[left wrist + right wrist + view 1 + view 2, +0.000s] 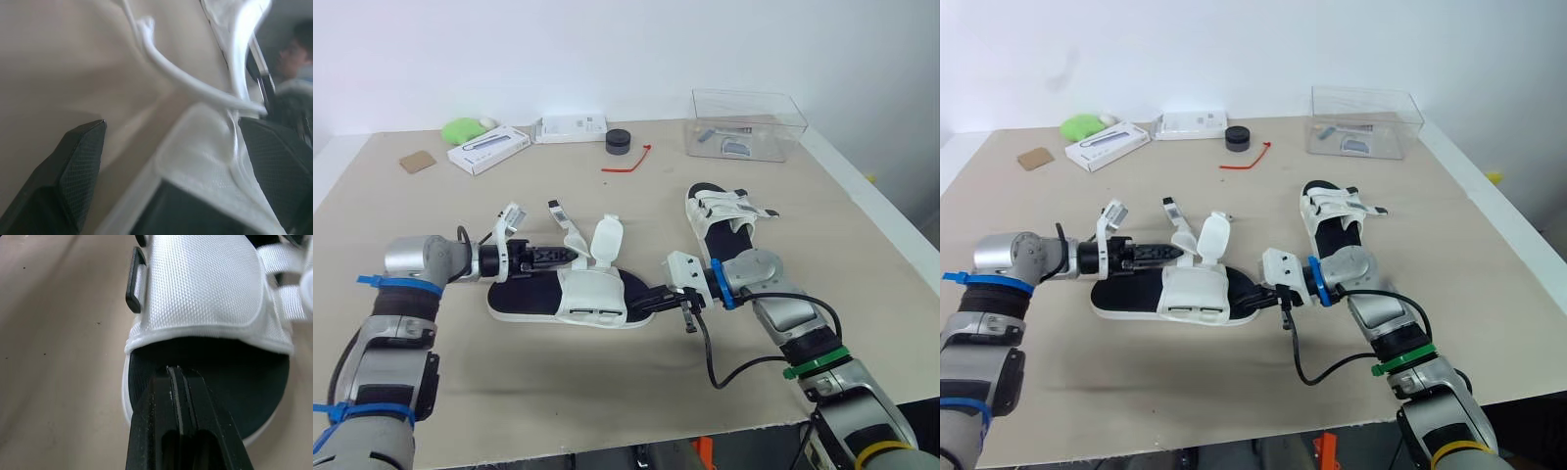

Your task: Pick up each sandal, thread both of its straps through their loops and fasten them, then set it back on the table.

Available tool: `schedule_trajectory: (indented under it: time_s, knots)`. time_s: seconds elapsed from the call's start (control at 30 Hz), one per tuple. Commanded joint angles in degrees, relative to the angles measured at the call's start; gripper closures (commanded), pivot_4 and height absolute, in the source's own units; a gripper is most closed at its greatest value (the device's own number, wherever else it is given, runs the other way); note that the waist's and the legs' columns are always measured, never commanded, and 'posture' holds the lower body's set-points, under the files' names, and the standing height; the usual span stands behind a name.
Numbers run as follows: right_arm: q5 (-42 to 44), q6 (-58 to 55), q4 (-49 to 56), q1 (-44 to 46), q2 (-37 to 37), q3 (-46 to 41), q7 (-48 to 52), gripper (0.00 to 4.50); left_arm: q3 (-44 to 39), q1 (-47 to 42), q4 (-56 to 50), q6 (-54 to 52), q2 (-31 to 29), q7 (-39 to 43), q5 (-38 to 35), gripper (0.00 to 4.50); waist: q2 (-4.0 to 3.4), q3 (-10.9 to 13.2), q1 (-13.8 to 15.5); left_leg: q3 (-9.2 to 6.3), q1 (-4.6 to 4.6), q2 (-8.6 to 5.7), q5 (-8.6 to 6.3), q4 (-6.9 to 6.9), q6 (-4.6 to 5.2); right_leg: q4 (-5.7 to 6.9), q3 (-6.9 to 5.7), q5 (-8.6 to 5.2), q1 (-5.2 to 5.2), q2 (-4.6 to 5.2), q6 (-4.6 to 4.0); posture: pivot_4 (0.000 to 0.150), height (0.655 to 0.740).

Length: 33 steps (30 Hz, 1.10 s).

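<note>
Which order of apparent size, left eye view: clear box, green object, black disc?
1. clear box, largest
2. green object
3. black disc, smallest
All lie similarly far, so nearness matters little.

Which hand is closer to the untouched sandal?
Right. The right hand is at the near sandal's end, just before the untouched sandal; the left hand is farther left, at the straps.
</note>
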<state>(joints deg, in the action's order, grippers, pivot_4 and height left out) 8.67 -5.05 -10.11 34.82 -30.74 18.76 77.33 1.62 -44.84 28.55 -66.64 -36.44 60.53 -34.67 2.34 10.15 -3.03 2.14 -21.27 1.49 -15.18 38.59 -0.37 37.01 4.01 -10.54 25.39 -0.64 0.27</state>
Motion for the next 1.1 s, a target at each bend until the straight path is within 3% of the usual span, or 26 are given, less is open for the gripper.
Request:
schedule_trajectory:
  time_s: [0.03,0.17,0.73,1.1]
  knots:
    - [0.6,0.0,2.4,0.3,-0.4,-0.8,0.1,4.44,2.4,2.2,-3.6,-0.9,-2.4,3.3,0.7,0.0,0.0,0.0,0.1,0.0,0.0,0.0,-0.01,-0.01,0.0,0.0,0.0,-0.03,0.0,0.0,0.0,0.15,0.74]
    - [0.5,0.4,1.7,0.6,0.0,-0.7,0.0,4.44,1.7,3.0,-4.5,0.2,-2.3,2.5,1.4,0.0,0.0,0.0,0.2,0.0,-0.02,0.0,-0.02,0.0,-0.01,-0.01,-0.01,-0.05,0.0,0.02,0.0,0.15,0.74]
    - [0.0,0.5,1.4,0.9,0.7,-0.3,0.1,4.44,-5.9,-1.9,0.5,-12.1,-0.1,2.7,-5.1,0.0,0.0,0.0,0.3,-0.06,-0.07,0.0,-0.03,0.01,0.0,-0.01,-0.09,-0.06,0.01,0.01,-0.02,0.15,0.74]
    - [-0.2,0.9,1.0,1.1,0.6,-0.3,0.2,4.44,-7.2,-4.5,6.1,-10.2,4.0,-1.9,-3.6,0.0,0.0,0.0,0.3,-0.07,-0.06,0.0,-0.02,0.01,0.0,0.0,-0.09,-0.05,0.02,0.01,-0.03,0.15,0.74]
